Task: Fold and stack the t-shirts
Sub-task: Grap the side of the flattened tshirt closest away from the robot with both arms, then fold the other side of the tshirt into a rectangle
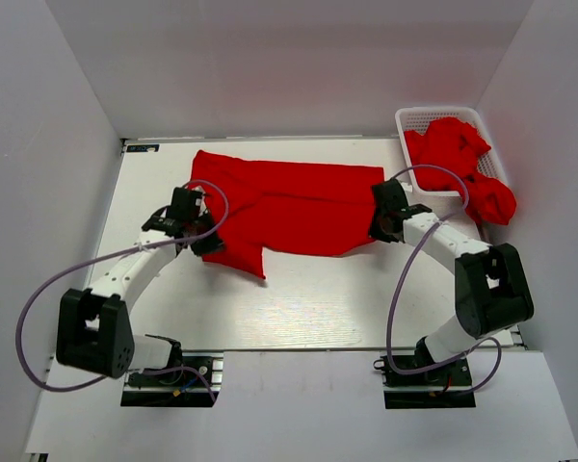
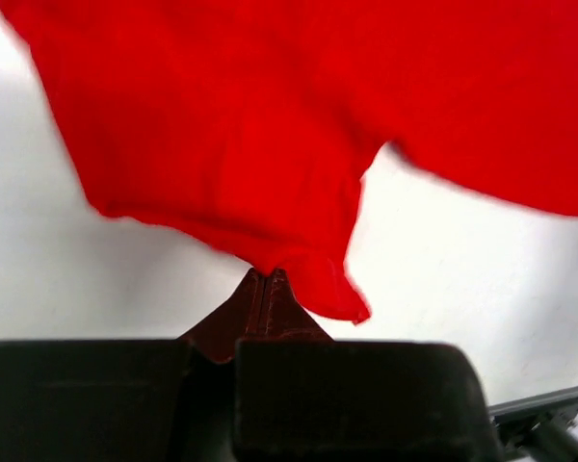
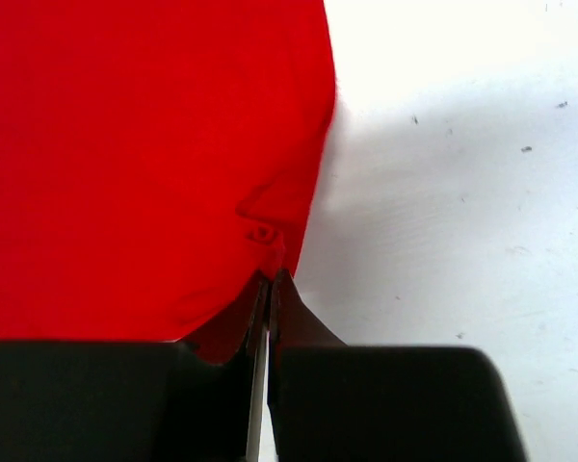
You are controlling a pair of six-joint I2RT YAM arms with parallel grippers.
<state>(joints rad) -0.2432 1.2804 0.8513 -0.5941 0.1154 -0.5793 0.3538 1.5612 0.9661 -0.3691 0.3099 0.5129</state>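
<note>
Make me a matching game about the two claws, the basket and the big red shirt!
Things:
1. left claw
2. right claw
3. white basket
4. big t-shirt

Descriptions:
A. shut on the shirt's right edge
B. spread out on the table
C. shut on the shirt's left side
D. holds crumpled t-shirts, far right corner

Pairs: 1-C, 2-A, 3-D, 4-B.

Both arms reach forward, left claw (image 2: 268, 281) and right claw (image 3: 270, 281) clamped tight.
</note>
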